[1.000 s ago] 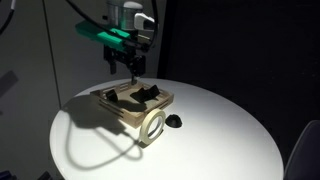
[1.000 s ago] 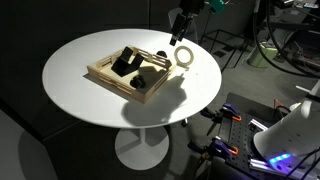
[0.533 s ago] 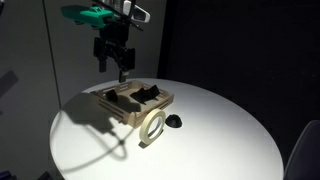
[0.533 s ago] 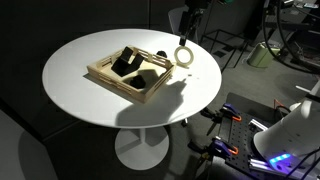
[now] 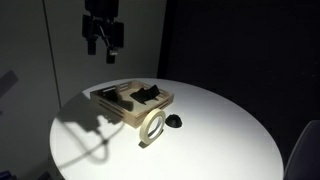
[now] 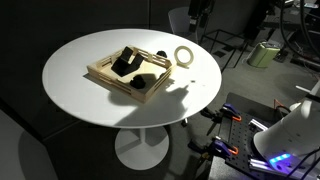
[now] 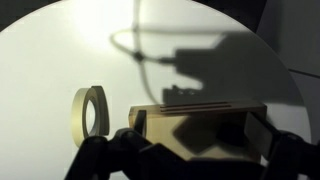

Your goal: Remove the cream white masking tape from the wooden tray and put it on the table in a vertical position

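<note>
The cream white masking tape (image 5: 153,128) (image 6: 184,56) stands upright on its edge on the table (image 5: 215,135) (image 6: 90,105), close beside the wooden tray (image 5: 122,112) (image 6: 105,75). In the wrist view the tape (image 7: 90,111) stands left of the tray (image 7: 195,125) with a narrow strip of white table between them. My gripper (image 5: 103,50) hangs high above the table's far side, well away from the tape, open and empty. Its dark fingers (image 7: 95,160) frame the bottom of the wrist view.
Dark objects (image 5: 140,94) (image 6: 128,62) lie in the tray. A small black lump (image 5: 174,121) sits on the table just past the tape. Beyond the round table's edge stand cables and equipment on the floor (image 6: 275,140).
My gripper has risen and drawn away from the tray and tape, staying open. The tape stays standing where it was.
</note>
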